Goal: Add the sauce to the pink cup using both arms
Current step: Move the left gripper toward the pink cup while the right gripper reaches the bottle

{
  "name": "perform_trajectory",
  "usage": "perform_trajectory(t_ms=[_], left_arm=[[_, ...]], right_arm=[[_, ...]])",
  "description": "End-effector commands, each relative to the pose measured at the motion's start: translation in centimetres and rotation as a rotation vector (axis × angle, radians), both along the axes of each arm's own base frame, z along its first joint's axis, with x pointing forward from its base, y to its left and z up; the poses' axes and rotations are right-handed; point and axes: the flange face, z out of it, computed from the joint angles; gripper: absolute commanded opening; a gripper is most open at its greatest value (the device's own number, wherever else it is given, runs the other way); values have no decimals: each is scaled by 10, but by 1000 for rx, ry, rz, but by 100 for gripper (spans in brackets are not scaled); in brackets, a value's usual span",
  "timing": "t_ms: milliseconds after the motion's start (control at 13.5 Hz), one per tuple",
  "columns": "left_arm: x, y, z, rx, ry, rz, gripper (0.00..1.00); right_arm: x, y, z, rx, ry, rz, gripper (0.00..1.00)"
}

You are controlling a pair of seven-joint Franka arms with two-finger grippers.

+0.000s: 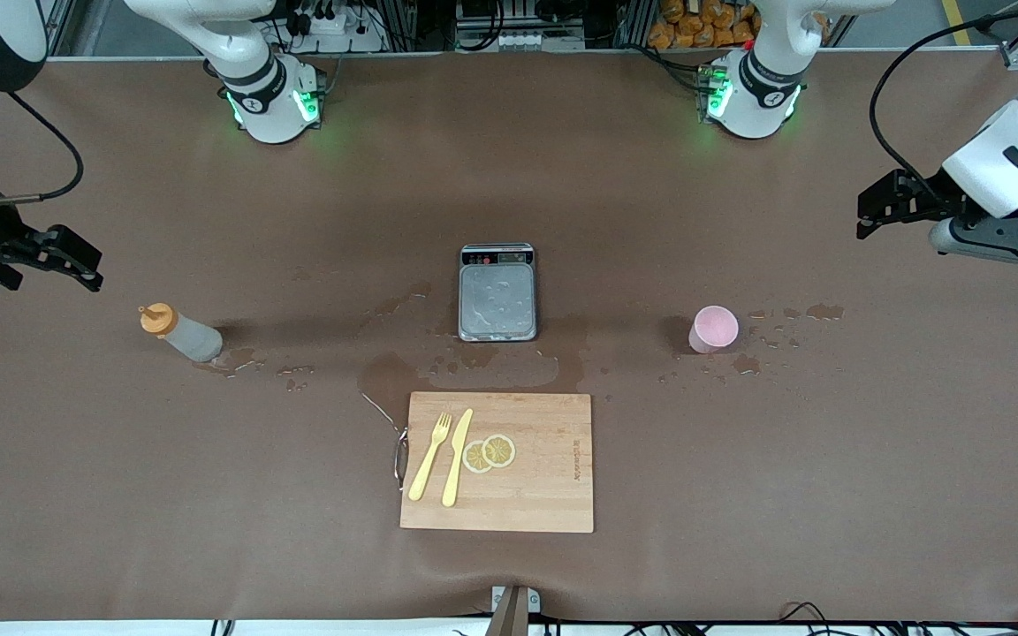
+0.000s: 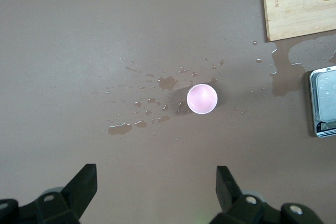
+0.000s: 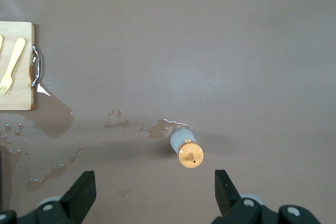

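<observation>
The right gripper point(image 3: 152, 192) hangs over the brown table point(image 3: 210, 51) with its two black fingers point(image 3: 81, 195) spread wide apart and nothing between them. The sauce bottle point(image 3: 187, 149) stands upright on the table, seen from above so that its orange nozzle cap point(image 3: 191, 157) faces the camera, with a small wet patch point(image 3: 160, 128) touching its base and a trail of droplets leading toward a larger puddle point(image 3: 55, 116). That puddle reaches the corner of a wooden cutting board point(image 3: 16, 82) with a metal handle point(image 3: 36, 66) on its edge, and a yellow fork point(image 3: 12, 65) lies on the board.
</observation>
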Motion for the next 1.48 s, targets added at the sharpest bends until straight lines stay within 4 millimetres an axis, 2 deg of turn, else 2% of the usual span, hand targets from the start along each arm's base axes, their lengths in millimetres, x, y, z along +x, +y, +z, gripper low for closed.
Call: perform_trajectory(t_ms=[0,296,519,741,815,889,1037,1185,1407], left_arm=[[-7,2,2,10,-11,-19,100],[-8,2,1,13,-7,-17,100],[-5,8,-8,12,23,39,100],[-2,4,-44,21,95,54,100],[-4,4,-60,25,127,54,100],[-7,2,-80,29,159,52,100],[-11,2,-124,26,185,56,100],[-11,-7,-166,-28,162,73,100],[-17,-15,-206,-26,152,76,100]], right_arm=[[-6,-1,3,-5,-5,-4,100],[-6,-2,-1,-5,2,-5,100],[-5,-4,-9,-5,30,-9,100],[-3,-6,-12,-6,36,-11,100],[-2,-13,-12,-7,37,-17,100],[1,-27,-13,-8,37,-38,100],[1,-35,-13,-6,36,-52,100],[2,-41,-16,-10,42,-64,100],[4,-65,-27,-12,68,-105,100]])
